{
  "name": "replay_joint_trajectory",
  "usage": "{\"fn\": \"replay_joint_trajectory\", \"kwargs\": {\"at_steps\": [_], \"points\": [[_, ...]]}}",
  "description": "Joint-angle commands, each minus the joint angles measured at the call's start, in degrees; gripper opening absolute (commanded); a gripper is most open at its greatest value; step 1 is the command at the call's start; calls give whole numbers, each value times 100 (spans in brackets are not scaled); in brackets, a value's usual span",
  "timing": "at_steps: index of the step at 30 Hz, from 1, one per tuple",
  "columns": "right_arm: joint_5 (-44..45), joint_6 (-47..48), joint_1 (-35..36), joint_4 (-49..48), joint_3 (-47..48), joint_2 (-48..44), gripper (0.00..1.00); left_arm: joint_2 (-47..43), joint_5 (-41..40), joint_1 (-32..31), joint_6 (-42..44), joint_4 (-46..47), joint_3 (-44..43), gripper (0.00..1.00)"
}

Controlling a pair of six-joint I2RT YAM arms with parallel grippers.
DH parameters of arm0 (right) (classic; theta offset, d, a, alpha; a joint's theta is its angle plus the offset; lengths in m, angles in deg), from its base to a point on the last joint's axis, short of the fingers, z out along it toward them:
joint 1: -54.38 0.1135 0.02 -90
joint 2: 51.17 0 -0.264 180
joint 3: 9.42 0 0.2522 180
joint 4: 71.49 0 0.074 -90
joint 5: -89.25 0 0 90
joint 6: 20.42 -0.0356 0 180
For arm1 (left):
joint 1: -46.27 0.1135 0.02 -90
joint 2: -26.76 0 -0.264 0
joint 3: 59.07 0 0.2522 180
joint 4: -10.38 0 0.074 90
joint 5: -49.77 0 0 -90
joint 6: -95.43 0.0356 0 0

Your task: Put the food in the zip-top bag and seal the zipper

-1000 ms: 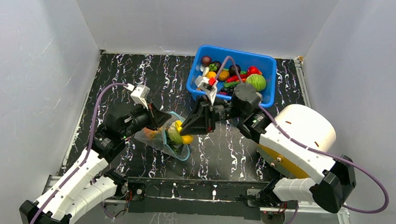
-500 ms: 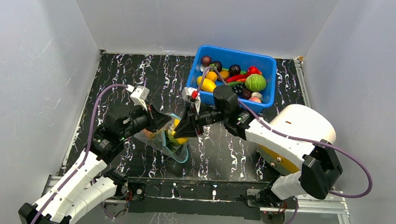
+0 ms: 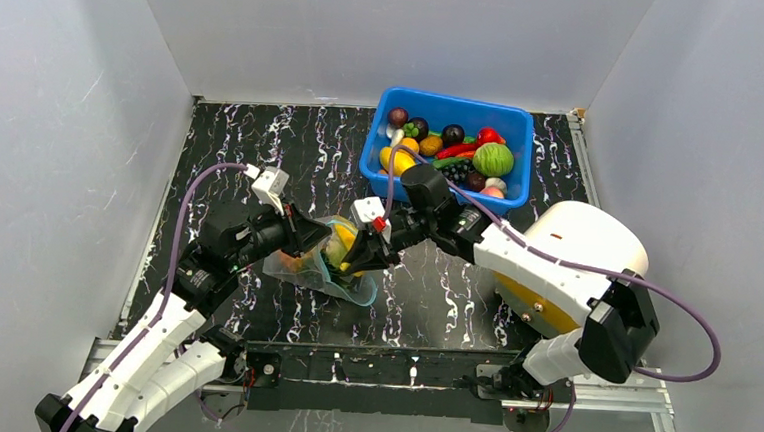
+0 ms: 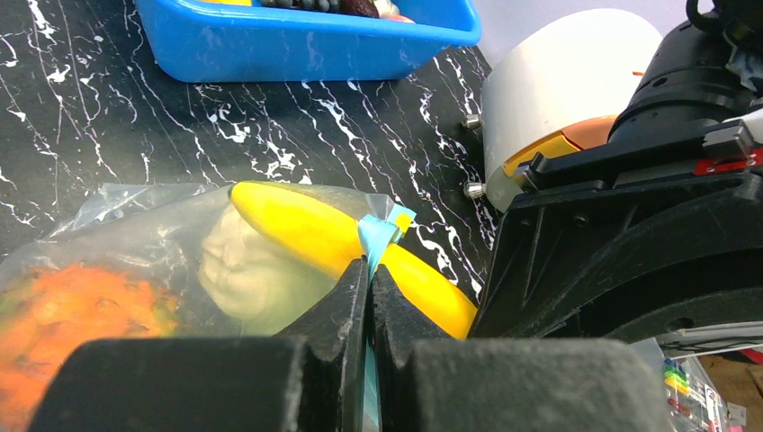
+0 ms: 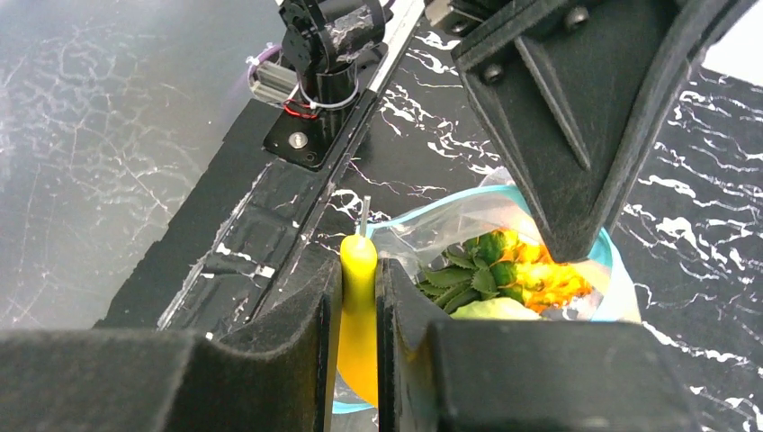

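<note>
The right claw (image 5: pixel 358 270), clamped on the yellow banana (image 5: pixel 357 310), has swung from the blue bin (image 3: pixel 455 98) at one o'clock down to the zip-top bag (image 3: pixel 300 268), at about seven o'clock on the counter (image 3: pixel 262 139). The left claw (image 4: pixel 369 281) is closed tight on the zipper (image 4: pixel 378 232). The banana seems partly inside, so letting go looks next.

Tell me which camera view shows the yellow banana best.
The left wrist view: the banana shows almost full length, partly inside the bag. The right wrist view shows only its end, pinched in the right tool. The top view gives small yellow patches.
</note>
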Motion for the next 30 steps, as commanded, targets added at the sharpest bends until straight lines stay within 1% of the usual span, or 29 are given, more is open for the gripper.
{"fn": "replay_joint_trajectory", "kwargs": {"at_steps": [1, 4, 7, 11, 16, 21, 25, 30], "points": [[-453, 1223, 32, 941, 596, 202, 0, -21, 306, -20, 46, 195, -225, 0], [-638, 1299, 75, 1205, 701, 322, 0, -11, 335, -16, 84, 192, -237, 0], [-644, 1350, 106, 1392, 789, 436, 0, -11, 343, -14, 96, 196, -247, 0], [-456, 1159, 116, 1324, 853, 598, 0, -11, 384, -21, 56, 201, -246, 0], [-257, 1194, 162, 1340, 995, 767, 0, -43, 438, -21, -55, 245, -198, 0], [296, 1920, 272, 2092, 1418, 904, 0, -56, 495, -21, -74, 222, -212, 0], [393, 2395, 310, 2628, 1754, 1070, 1, -31, 566, -21, -67, 180, -231, 0], [525, 2864, 373, 3042, 2025, 1249, 2, -20, 655, -20, -88, 171, -217, 0]]}}
